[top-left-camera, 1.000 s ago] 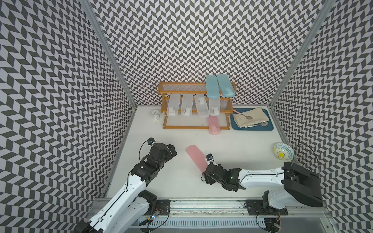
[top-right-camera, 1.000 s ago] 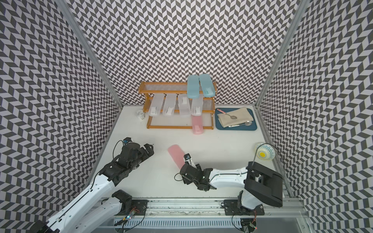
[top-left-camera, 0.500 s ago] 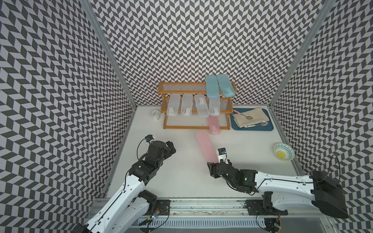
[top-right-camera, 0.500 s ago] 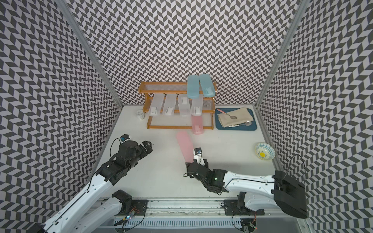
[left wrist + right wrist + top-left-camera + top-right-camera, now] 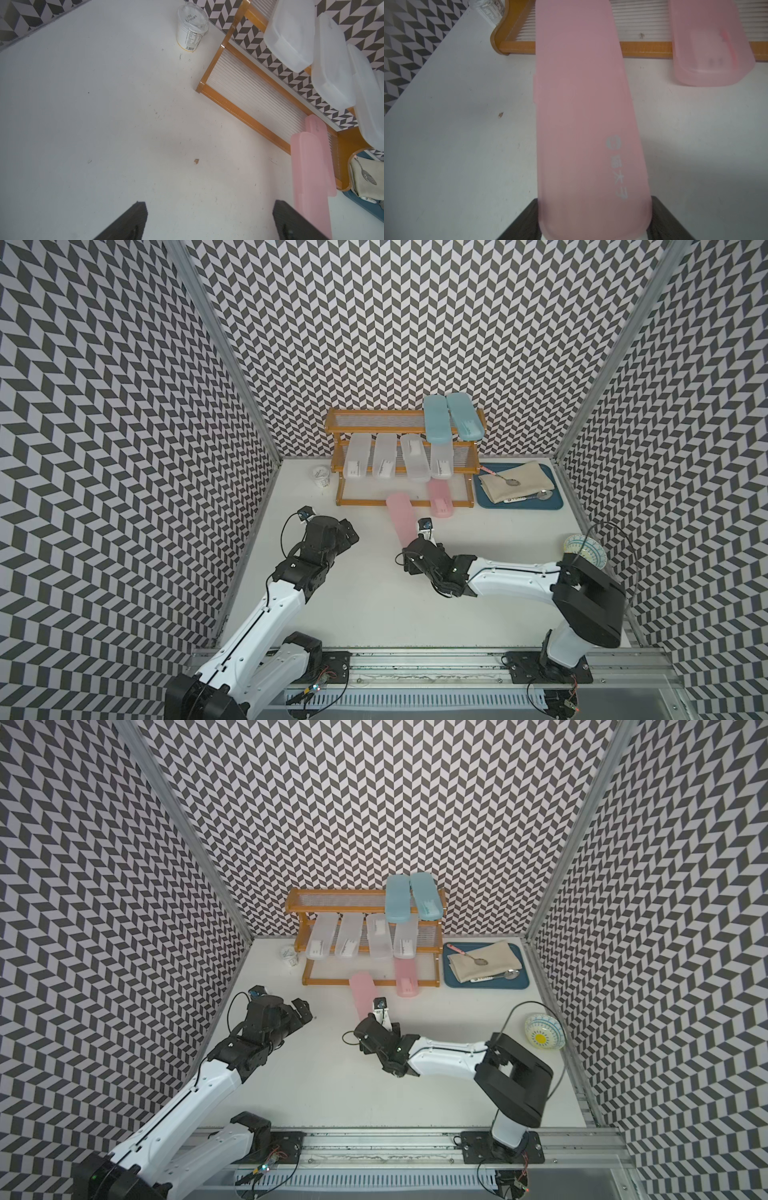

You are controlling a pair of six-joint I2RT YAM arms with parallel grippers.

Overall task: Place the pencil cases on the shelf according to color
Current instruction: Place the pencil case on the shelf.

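Long translucent pink plastic pencil case [image 5: 587, 116], gripped at near end by right gripper [image 5: 593, 220], jaws partly closed on its sides, held above white surface [image 5: 374, 614], far end at front rail of lowest tier of orange-brown wooden shelf [image 5: 361, 502]. White round logo and some characters printed on it, too blurred for reading. Second pink case [image 5: 439, 498], with small label, on same tier. Left gripper [image 5: 209, 207] wide open, empty.

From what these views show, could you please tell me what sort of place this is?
Probably a robot lab test cell, not a home or shop: chevron-patterned walls box in a white table, and the left arm and right arm are mounted on a metal rail along its front edge.
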